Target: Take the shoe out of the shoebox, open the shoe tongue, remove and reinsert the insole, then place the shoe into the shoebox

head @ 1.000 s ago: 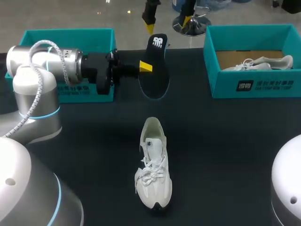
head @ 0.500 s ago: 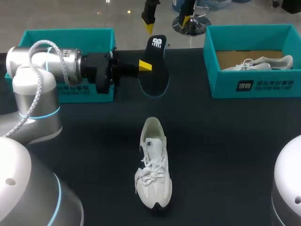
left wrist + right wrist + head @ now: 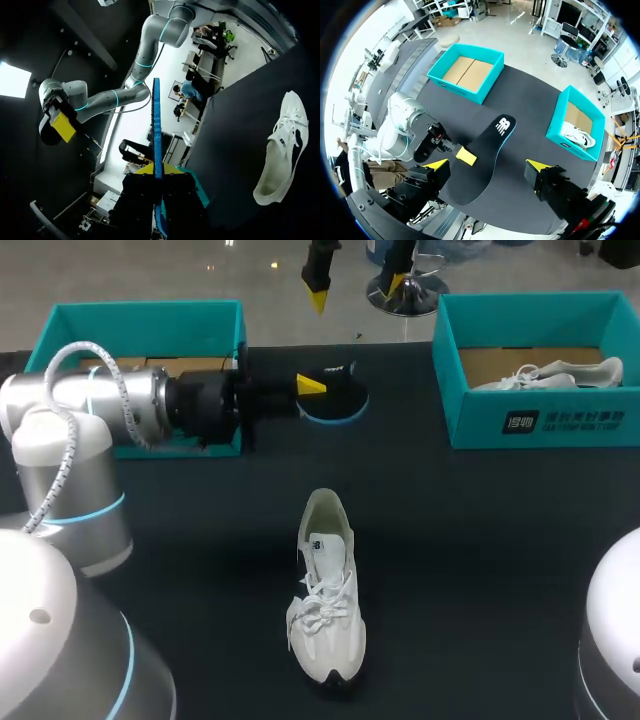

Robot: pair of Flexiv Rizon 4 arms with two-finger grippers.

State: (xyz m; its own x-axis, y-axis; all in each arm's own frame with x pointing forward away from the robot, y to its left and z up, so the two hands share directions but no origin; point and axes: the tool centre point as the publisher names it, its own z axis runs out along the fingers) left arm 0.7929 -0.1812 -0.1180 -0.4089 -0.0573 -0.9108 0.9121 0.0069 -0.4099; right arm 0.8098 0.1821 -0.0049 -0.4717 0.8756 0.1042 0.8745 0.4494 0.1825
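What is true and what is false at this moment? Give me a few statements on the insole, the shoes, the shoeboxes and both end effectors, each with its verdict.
1. The left end effector is shut on the insole. True.
2. The insole sits inside the shoe on the table. False: the insole is held up off the table, apart from that shoe.
3. The right end effector is open and holds nothing. True.
4. Both shoeboxes are empty. False: the shoebox at the head view's right holds a second white shoe. Only the shoebox at the head view's left shows a bare cardboard floor.
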